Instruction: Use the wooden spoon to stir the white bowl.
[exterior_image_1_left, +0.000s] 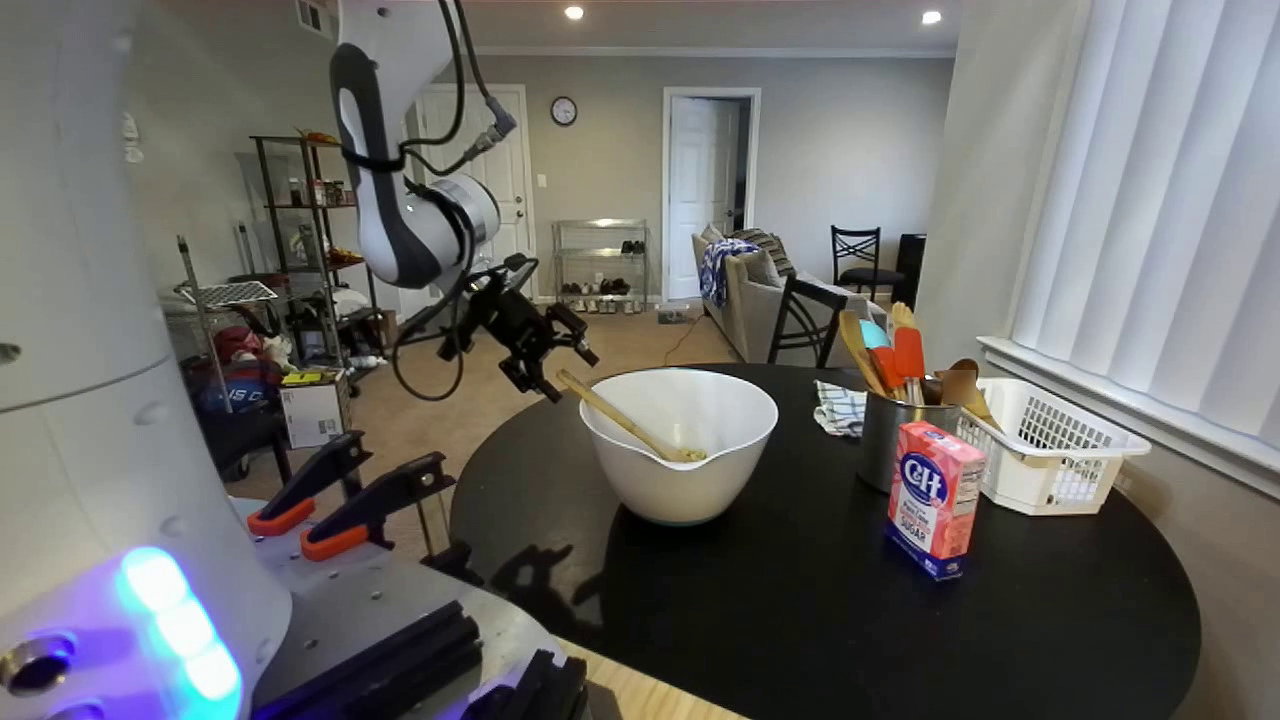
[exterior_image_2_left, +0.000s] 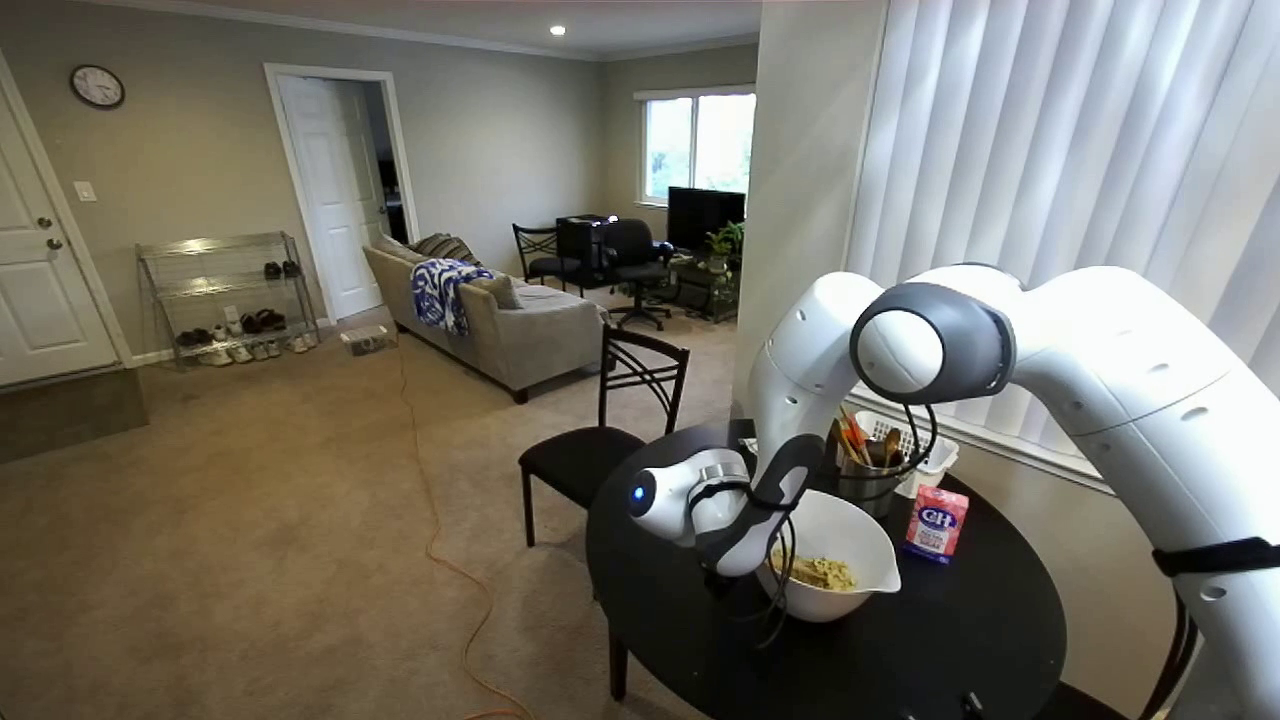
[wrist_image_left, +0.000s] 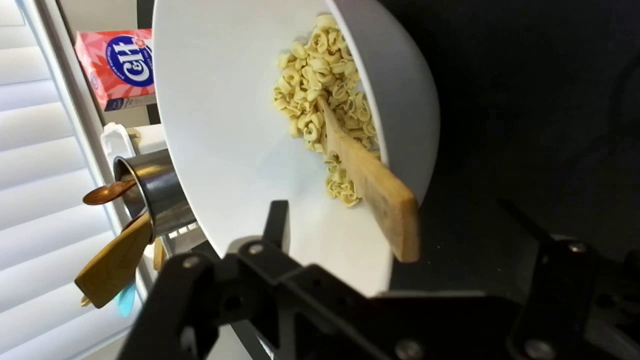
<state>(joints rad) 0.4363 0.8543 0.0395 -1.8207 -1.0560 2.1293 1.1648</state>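
The wooden spoon (exterior_image_1_left: 622, 414) is propped across the rim of the white bowl (exterior_image_1_left: 680, 490), its lower end sunk in pasta (wrist_image_left: 312, 75); the gripper (exterior_image_1_left: 572, 377) is spread wide to either side of the handle's end, nothing being gripped; in an exterior view the bowl is set toward the left edge of the black table (exterior_image_1_left: 800, 620), the sugar box (exterior_image_1_left: 935, 500) and white basket (exterior_image_1_left: 1035, 488) toward its right edge.

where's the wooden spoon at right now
In an exterior view, the wooden spoon leans over the left rim of the white bowl, its upper end pointing toward the open gripper; in the wrist view, its lower end sits among yellow pasta.
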